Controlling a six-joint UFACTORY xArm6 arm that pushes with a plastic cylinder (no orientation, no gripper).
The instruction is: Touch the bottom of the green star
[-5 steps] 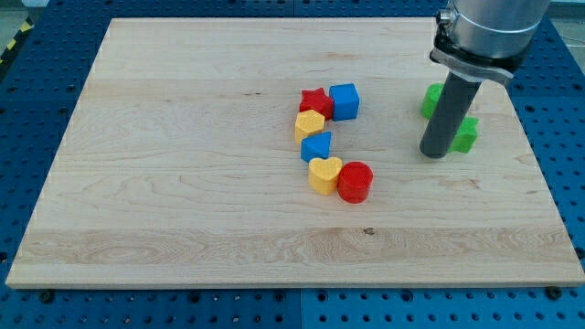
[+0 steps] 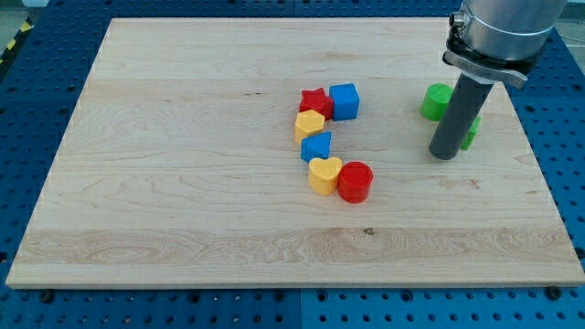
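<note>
- The green star is found near the table's right edge, mostly hidden behind the rod, beside a green round block.
- My tip is set at the star's lower side, apparently for the touch; contact cannot be confirmed.
- No claw is fitted, so nothing is held.
- No writing is legible.
</note>
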